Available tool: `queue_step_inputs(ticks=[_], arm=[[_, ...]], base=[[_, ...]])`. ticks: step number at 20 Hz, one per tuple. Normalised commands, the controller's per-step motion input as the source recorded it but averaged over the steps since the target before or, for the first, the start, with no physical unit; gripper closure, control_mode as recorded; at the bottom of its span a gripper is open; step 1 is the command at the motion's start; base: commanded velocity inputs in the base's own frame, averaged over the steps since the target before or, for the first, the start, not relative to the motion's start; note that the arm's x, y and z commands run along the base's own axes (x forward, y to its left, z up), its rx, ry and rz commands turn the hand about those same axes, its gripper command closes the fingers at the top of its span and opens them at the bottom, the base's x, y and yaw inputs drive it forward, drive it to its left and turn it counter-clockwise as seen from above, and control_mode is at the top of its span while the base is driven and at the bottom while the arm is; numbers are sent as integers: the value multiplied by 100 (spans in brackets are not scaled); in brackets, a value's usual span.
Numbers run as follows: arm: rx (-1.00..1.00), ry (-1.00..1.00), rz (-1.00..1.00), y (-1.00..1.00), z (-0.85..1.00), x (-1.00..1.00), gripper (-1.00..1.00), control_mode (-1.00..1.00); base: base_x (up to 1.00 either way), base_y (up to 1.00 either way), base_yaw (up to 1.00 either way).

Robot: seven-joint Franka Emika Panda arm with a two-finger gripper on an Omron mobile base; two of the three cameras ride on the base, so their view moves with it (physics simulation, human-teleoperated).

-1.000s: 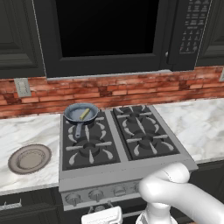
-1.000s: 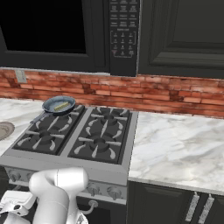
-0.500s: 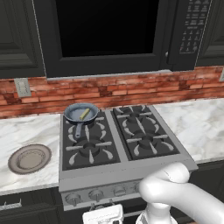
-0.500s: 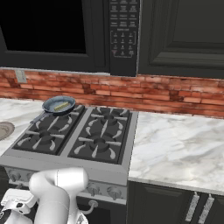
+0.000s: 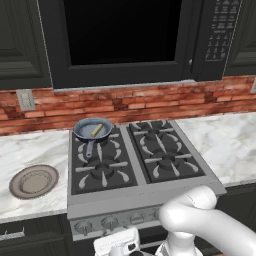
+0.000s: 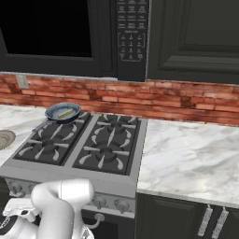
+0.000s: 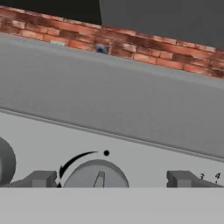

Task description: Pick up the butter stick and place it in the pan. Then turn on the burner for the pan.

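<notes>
The pan (image 5: 93,129) sits on the stove's rear left burner, handle toward the front, with the butter stick (image 5: 96,130) lying inside it. From the right base view the pan (image 6: 63,112) and butter stick (image 6: 65,112) show at the stove's far left corner. My gripper (image 7: 113,179) is low in front of the stove's control panel, open, its fingertips (image 7: 41,178) standing wide on either side of a grey knob (image 7: 96,175) without gripping it. The white hand (image 5: 117,242) shows just below the row of knobs (image 5: 109,223).
A flat beige round plate (image 5: 34,181) lies on the marble counter left of the stove. Another knob (image 7: 4,162) shows at the left edge of the hand view. A microwave (image 6: 130,37) and dark cabinets hang above; a brick wall (image 5: 150,100) runs behind.
The hand has shifted slightly along the front of the control panel. Pan and butter stick have not moved.
</notes>
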Motion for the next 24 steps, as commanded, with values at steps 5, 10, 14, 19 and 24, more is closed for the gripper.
queue_step_inputs(ticks=[5,10,14,19,24], arm=[[17,5,11,-4,-20,16,-100,-100],[18,6,10,-6,-25,13,-100,-100],[17,5,9,-8,-29,10,-100,-100],[18,2,5,-15,-15,8,-100,-100],[16,0,2,-18,-7,10,-100,-100]], base=[[0,0,0],[0,0,0],[0,0,0],[0,0,0],[0,0,0]])
